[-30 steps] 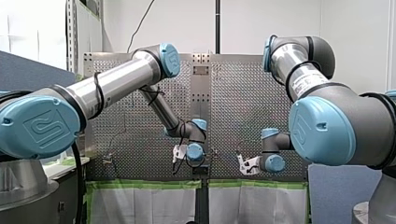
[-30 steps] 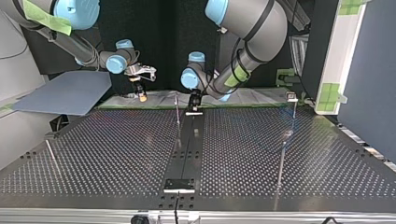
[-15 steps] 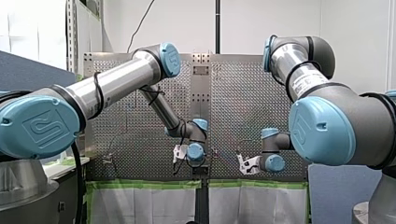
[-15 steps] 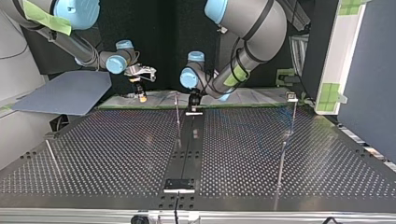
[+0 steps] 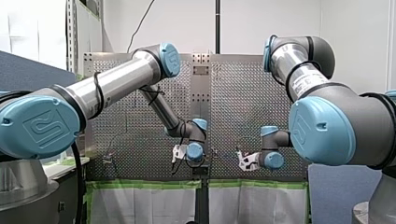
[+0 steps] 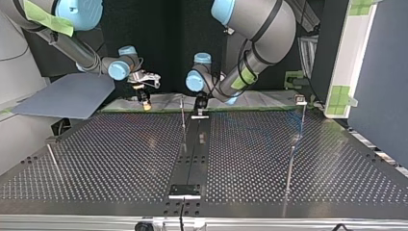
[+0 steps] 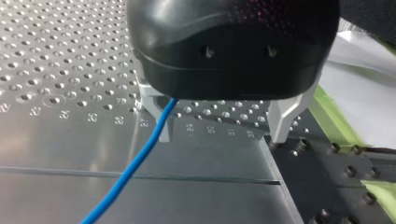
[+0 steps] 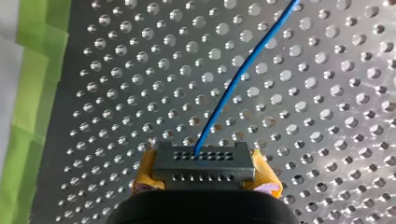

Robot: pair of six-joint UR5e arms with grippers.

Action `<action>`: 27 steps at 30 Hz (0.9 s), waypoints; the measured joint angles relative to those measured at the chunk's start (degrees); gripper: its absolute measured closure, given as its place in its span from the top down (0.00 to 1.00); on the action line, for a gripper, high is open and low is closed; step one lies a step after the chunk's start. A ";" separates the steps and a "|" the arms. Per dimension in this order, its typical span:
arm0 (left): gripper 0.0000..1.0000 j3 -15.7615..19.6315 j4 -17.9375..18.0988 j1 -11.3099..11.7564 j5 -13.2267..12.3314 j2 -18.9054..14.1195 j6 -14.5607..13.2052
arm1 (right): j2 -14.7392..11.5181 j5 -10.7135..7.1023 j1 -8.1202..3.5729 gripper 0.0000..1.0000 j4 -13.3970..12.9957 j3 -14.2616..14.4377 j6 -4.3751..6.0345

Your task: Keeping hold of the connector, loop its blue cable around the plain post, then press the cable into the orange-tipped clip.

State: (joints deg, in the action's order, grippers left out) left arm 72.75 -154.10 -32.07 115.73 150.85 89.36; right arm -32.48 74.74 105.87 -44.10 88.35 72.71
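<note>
1. Black bracket (image 6: 184,190) is seen at the near edge of the perforated counter (image 6: 106,159) in the top view. A dark rail (image 6: 193,149) runs away from it along the middle.
2. A thin metal rod (image 6: 53,161) is seen at that view's left. At its right stands a tall post (image 6: 302,115), topped by a small block (image 6: 300,100).
3. Further back, a slender post (image 6: 183,115) stands just beside the rail, between the two grippers.
4. The left gripper (image 6: 199,103) is held low at the rail's far end. In its wrist view the pale fingers (image 7: 159,119) are spread and nothing is gripped. The blue cable (image 7: 135,163) passes just inside one of them; contact cannot be judged.
5. The right gripper (image 6: 145,102) is placed near the far edge, at the top view's left. The connector (image 8: 204,163) is pinched between its yellow pads (image 8: 144,175), and the cable is led from it across the counter's holes.
6. Farthest off, green tape (image 8: 35,93) edges the counter, and a blue-grey board (image 6: 67,96) lies beyond it. The orange-tipped clip cannot be made out.
</note>
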 joint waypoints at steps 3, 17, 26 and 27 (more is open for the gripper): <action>1.00 0.00 0.13 -0.07 -0.29 0.00 -0.40 | 0.01 -0.79 -0.01 0.00 -0.16 -0.38 0.14; 1.00 -0.10 0.23 0.05 -2.16 -0.01 -0.77 | 0.03 -4.55 -0.13 0.00 -0.34 -1.70 1.36; 1.00 -0.05 -1.55 -0.13 -1.27 -0.35 -0.62 | 0.03 -4.68 -0.32 0.00 -0.15 -1.73 1.40; 1.00 0.02 -2.09 -0.24 -1.36 -0.53 -0.64 | 0.04 -4.69 -0.34 0.00 -0.14 -1.73 1.40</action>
State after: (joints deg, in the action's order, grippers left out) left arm 72.78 -156.19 -32.32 114.37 150.32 88.71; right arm -32.45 70.06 105.53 -44.24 86.63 74.11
